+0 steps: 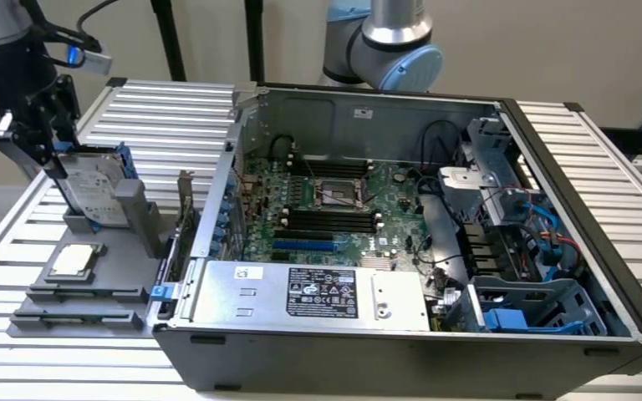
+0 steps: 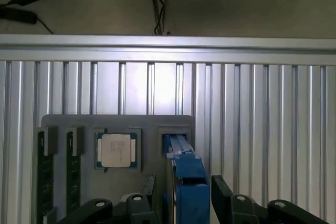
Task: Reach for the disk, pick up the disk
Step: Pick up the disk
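Two black fingers [image 2: 224,195] of the gripper [image 2: 184,192] stood apart, one on each side of the disk [image 2: 185,179], with a gap showing between each finger and the blue carrier. The jaws were spread wide and gripped nothing.

In the exterior view the gripper [image 1: 43,146] hung at the disk's [image 1: 89,188] upper edge, near the exterior view's left. The disk stood upright on its edge in a slot of a grey holder [image 1: 134,219], its silver face and blue frame rising above the slot.

On the same grey holder [image 2: 149,124], just beside the disk's slot, a small square chip [image 2: 116,150] lay flat in its own recess; in the exterior view the chip [image 1: 73,261] sat nearer the camera than the disk. Dark memory sticks [image 2: 44,179] filled the slots beyond it.

The holder rested on a table of aluminium slats [image 1: 31,351]. Toward the exterior view's right stood an open computer case [image 1: 410,355], with a green motherboard [image 1: 333,200] and a silver box with a black label [image 1: 243,292] inside.
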Motion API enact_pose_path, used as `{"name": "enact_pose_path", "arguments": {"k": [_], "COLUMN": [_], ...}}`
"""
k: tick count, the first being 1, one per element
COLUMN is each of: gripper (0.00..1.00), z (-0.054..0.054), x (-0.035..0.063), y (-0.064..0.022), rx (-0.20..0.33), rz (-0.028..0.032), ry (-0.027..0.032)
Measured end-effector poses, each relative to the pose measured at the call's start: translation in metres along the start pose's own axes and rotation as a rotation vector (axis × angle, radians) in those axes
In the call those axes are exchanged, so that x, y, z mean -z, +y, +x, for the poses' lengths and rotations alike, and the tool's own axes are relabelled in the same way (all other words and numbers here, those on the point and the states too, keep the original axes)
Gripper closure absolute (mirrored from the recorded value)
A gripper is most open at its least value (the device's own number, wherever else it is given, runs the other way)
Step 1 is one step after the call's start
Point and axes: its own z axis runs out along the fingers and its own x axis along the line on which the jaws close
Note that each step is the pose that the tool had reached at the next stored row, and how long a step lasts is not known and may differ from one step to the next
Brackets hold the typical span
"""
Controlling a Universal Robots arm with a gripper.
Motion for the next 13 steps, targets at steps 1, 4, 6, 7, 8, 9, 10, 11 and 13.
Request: {"name": "enact_pose_path", "arguments": {"k": [1,4,6,7,8,9,10,11,13], "gripper": [0.46,0.46,0.46,0.46,0.48,0.48,0.55,0.55,0.55], "z": [0.0000,0.0000,0.0000,0.0000,0.0000,0.0000,0.0000,0.0000,0.0000], "x": [-0.0004,-0.0013,-0.0018,-0.0020,-0.0021,-0.0023,-0.0023,-0.0024,-0.0024], "y": [0.0000,0.0000,0.0000,0.0000,0.0000,0.0000,0.0000,0.0000,0.0000], "rx": [0.000,0.000,0.000,0.000,0.000,0.000,0.000,0.000,0.000], "rz": [0.0000,0.0000,0.0000,0.0000,0.0000,0.0000,0.0000,0.0000,0.0000], "ry": [0.0000,0.0000,0.0000,0.0000,0.0000,0.0000,0.0000,0.0000,0.0000]}}
